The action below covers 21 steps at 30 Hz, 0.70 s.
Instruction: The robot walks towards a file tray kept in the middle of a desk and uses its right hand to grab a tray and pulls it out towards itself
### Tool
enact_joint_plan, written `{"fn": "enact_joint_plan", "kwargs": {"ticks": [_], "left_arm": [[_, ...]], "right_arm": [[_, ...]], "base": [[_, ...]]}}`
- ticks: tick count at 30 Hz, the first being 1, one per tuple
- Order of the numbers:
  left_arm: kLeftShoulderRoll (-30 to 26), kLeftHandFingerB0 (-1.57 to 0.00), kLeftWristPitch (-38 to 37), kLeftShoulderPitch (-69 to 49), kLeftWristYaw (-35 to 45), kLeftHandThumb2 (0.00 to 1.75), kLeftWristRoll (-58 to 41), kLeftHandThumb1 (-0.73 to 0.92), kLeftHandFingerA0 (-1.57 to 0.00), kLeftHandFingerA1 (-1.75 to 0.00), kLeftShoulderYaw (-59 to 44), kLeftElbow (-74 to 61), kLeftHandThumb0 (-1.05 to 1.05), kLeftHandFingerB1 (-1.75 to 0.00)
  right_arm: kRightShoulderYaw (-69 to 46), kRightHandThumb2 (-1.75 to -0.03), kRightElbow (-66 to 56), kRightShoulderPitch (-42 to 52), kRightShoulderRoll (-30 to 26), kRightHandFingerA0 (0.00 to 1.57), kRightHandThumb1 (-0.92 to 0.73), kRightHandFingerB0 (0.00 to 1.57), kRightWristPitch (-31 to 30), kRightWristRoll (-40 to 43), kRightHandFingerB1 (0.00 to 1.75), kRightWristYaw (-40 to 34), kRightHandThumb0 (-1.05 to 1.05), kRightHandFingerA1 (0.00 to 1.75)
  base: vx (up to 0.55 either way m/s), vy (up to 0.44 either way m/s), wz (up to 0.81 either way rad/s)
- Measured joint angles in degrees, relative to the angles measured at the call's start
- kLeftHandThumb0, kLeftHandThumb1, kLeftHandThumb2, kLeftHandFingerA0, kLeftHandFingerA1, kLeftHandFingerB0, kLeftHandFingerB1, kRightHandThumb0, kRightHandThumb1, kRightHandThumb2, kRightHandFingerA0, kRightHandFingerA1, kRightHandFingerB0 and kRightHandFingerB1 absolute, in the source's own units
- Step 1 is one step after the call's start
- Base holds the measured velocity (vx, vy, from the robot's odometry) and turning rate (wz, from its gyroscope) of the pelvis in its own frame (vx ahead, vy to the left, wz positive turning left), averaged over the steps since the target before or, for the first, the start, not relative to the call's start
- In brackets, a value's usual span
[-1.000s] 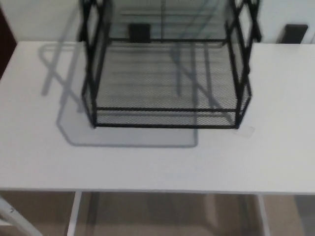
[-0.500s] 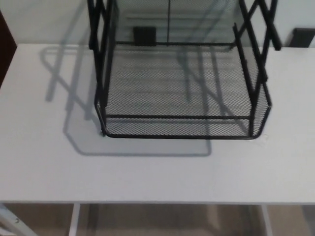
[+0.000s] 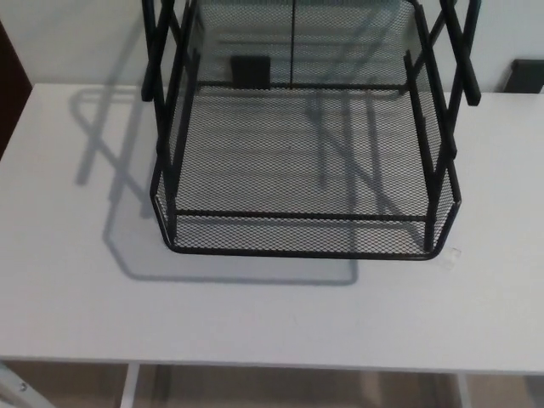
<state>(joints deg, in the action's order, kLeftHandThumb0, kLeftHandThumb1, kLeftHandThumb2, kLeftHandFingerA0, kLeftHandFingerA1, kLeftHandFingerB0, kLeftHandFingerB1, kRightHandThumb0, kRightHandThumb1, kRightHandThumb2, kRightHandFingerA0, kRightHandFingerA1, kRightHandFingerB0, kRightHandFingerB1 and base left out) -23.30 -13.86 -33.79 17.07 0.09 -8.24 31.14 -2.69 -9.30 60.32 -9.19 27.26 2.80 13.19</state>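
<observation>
The file tray (image 3: 302, 161) is black throughout: black frame bars and a fine diamond-pattern wire mesh that lets the pale surface show through as a grey speckle. The bench (image 3: 272, 314) is plain white, crossed by soft grey shadows of the frame. The wall (image 3: 76, 38) behind is off-white. Two small black blocks (image 3: 249, 70) stand at the bench's far edge.

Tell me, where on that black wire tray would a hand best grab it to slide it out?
Probably the front rim of the bottom tray, coming from the near desk edge. That rim is a low, straight bar facing the robot with bare desk before it, so fingers could hook over it. The upright side frames block both sides. Neither robot hand is in view yet.
</observation>
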Motion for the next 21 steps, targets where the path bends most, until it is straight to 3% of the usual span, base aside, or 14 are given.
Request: {"fn": "enact_joint_plan", "kwargs": {"ticks": [2, 6, 9, 10, 13, 16, 21], "left_arm": [[0.01, -0.22, 0.0, 0.3, -0.01, 0.7, 0.0, 0.62, -0.26, -0.44, 0.01, -0.07, -0.38, -0.39], [0.02, -0.22, 0.0, 0.64, -0.01, 0.71, 0.0, 0.62, -0.27, -0.43, 0.02, 0.04, -0.4, -0.39], [0.01, -0.23, 0.0, 0.91, -0.01, 0.71, 0.01, 0.61, -0.28, -0.43, 0.02, 0.17, -0.39, -0.39], [0.02, -0.23, 0.0, 1.04, -0.02, 0.7, 0.01, 0.62, -0.27, -0.43, 0.03, 0.23, -0.38, -0.39], [0.04, -0.23, 0.0, 1.29, -0.02, 0.7, 0.0, 0.62, -0.27, -0.43, 0.04, 0.3, -0.38, -0.39], [0.11, -0.22, 0.0, 1.47, -0.02, 0.7, 0.0, 0.62, -0.27, -0.44, 0.05, 0.35, -0.38, -0.39], [0.13, -0.22, 0.0, 1.63, -0.01, 0.7, 0.0, 0.63, -0.27, -0.43, 0.11, 0.36, -0.38, -0.38]], "right_arm": [[-0.69, -0.59, -3.63, 2.06, -0.08, 0.67, -0.62, 0.57, 0.97, 0.94, 0.39, 0.26, -0.56, 0.44], [-3.47, -0.59, -11.43, 5.65, -0.16, 0.68, -0.59, 0.59, 3.38, 3.07, 0.38, 0.63, -0.59, 0.42], [-6.66, -0.66, -16.43, 6.17, 0.06, 0.61, -0.52, 0.51, 5.01, 4.42, 0.41, 0.61, -0.65, 0.45], [-7.94, -0.59, -18.38, 6.2, 0.16, 0.6, -0.6, 0.53, 5.45, 4.73, 0.37, 0.53, -0.61, 0.41], [-11.88, -0.6, -23.78, 6.03, 0.48, 0.41, -0.62, 0.42, 6.15, 5.47, 0.33, 0.08, -0.63, 0.41], [-15.91, -0.59, -29.65, 4.62, 0.83, 0.3, -0.6, 0.3, 6.24, 5.78, 0.31, -0.67, -0.65, 0.41], [-20.36, -0.59, -38.56, -2.92, 0.78, 0.22, -0.6, 0.26, 6.09, 4.58, 0.31, -2.04, -0.73, 0.46]], "base": [[0.0, 0.0, 0.0], [0.0, 0.0, 0.0], [0.0, 0.0, 0.0], [0.0, 0.0, 0.0], [0.0, 0.0, 0.0], [0.0, 0.0, 0.0], [0.0, 0.0, 0.0]]}}
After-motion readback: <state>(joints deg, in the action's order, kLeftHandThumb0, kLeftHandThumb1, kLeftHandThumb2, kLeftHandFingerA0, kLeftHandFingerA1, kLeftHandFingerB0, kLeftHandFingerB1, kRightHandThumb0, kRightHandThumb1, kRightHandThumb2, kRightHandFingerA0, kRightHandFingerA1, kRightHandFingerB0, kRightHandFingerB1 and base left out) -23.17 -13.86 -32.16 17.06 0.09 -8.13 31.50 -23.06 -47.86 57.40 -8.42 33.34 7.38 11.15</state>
